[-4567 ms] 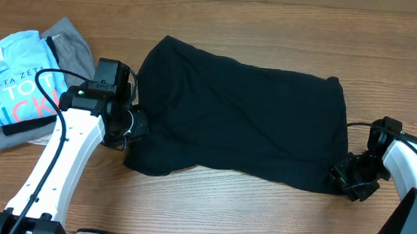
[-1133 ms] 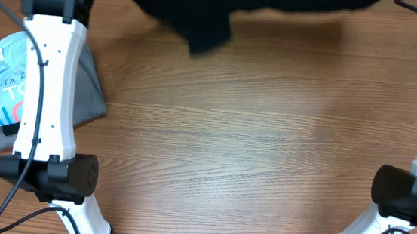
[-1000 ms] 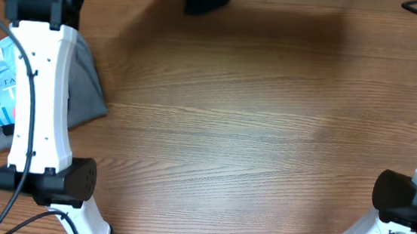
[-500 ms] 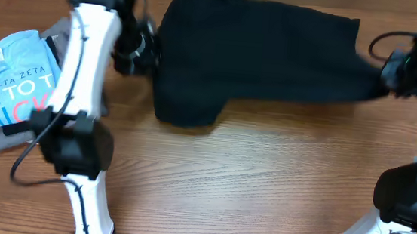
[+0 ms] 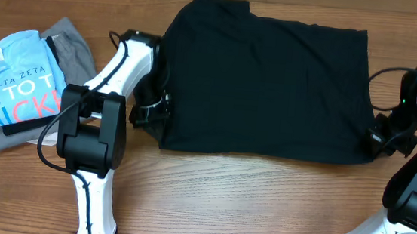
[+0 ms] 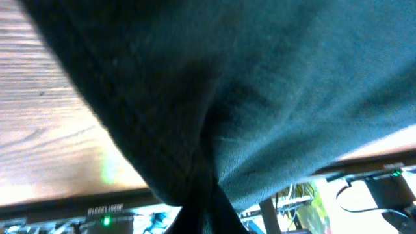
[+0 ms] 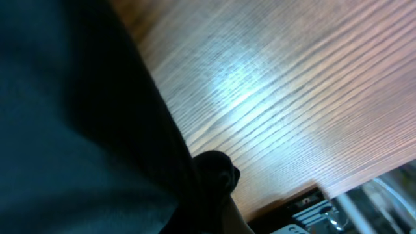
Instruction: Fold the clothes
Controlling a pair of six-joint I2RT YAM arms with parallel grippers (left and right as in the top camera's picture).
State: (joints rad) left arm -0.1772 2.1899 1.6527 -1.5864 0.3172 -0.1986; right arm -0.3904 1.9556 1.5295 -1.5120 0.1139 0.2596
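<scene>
A black garment [image 5: 265, 80] is spread out with its near edge held above the wooden table, wide side across. My left gripper [image 5: 150, 114] is at its near left corner, shut on the cloth; the left wrist view is filled with the dark fabric [image 6: 247, 97] bunched into the jaws. My right gripper [image 5: 380, 140] is at the near right corner, shut on the cloth; the right wrist view shows the black fabric [image 7: 78, 130] pinched at the jaws over the wood.
A pile of clothes sits at the far left: a light blue printed shirt [image 5: 15, 73] on top of a grey garment [image 5: 74, 48]. Bare wood [image 5: 246, 204] lies in front of the black garment.
Both arms swung the black garment up and away mostly out of view, then brought it back down. It now is more squared than before, slightly further back and to the right.
</scene>
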